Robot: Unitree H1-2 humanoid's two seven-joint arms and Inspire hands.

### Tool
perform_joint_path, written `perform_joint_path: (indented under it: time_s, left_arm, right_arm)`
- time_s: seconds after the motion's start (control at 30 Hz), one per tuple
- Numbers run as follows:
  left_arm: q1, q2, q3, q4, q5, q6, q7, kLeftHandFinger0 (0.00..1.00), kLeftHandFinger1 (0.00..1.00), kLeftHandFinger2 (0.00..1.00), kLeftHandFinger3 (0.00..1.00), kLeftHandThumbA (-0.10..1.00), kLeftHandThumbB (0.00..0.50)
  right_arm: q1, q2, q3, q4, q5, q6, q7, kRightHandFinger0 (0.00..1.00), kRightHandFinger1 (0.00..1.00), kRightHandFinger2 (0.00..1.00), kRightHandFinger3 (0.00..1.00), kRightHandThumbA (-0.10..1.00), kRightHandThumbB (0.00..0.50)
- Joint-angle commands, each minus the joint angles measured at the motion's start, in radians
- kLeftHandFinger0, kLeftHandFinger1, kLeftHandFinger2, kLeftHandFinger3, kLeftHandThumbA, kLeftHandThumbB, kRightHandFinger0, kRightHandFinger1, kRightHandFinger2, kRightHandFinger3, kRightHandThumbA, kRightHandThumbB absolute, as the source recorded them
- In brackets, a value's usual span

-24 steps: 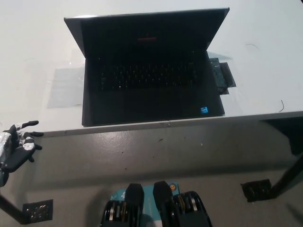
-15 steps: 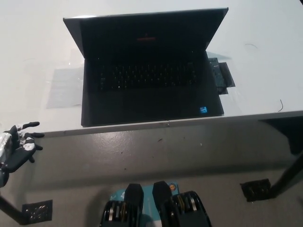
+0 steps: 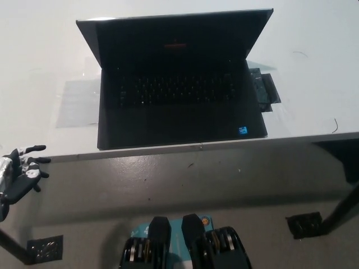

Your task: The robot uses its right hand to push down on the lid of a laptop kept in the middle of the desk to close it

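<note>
A black laptop point(image 3: 179, 106) stands open in the middle of the white desk point(image 3: 314, 67), its lid point(image 3: 174, 33) tilted up at the far side and its dark keyboard facing me. My white left hand point(image 3: 19, 171) is held at the desk's front edge at the lower left, fingers apart and holding nothing. No part of my black right arm or hand shows in the head view.
A small dark object point(image 3: 263, 89) lies on the desk just right of the laptop. A pale patch point(image 3: 78, 103) marks the desk left of the laptop. Dark desk legs and foot plates point(image 3: 305, 224) stand on the grey floor below.
</note>
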Motion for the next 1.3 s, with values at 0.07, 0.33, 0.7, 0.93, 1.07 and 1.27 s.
perform_joint_path:
  time_s: [0.07,0.33,0.7,0.93,1.07,1.27]
  left_arm:
    - [-0.013,0.041,0.009,-0.04,-0.001,0.004,-0.015,0.37,0.49,0.65,0.73,0.12,0.005]
    - [-0.016,0.044,0.008,-0.039,-0.006,0.013,-0.017,0.41,0.52,0.68,0.76,0.11,0.01]
    - [-0.034,0.051,-0.002,-0.035,0.004,0.016,-0.012,0.36,0.5,0.65,0.76,0.09,0.013]
    - [-0.039,0.055,-0.017,-0.025,0.014,-0.001,-0.016,0.36,0.5,0.65,0.76,0.11,0.023]
    - [-0.048,0.06,-0.021,-0.021,0.016,-0.006,-0.018,0.36,0.5,0.64,0.75,0.11,0.022]
    - [-0.064,0.068,-0.028,-0.021,0.015,0.005,-0.028,0.38,0.51,0.64,0.75,0.09,0.006]
  right_arm:
    - [-0.184,-0.012,0.088,0.113,-0.071,0.006,0.021,1.0,1.0,0.98,1.0,1.0,0.228]
    - [-0.334,0.082,0.202,0.307,-0.15,-0.078,0.078,1.0,1.0,0.95,1.0,1.0,0.259]
    - [-0.466,0.203,0.257,0.526,-0.196,-0.181,0.122,1.0,0.95,0.91,1.0,1.0,0.305]
    - [-0.531,0.274,0.302,0.692,-0.234,-0.236,0.152,1.0,1.0,0.95,1.0,1.0,0.305]
    - [-0.567,0.315,0.322,0.785,-0.261,-0.288,0.146,1.0,1.0,0.93,1.0,1.0,0.241]
    - [-0.562,0.356,0.329,0.88,-0.273,-0.364,0.162,1.0,0.99,0.88,1.0,1.0,0.366]
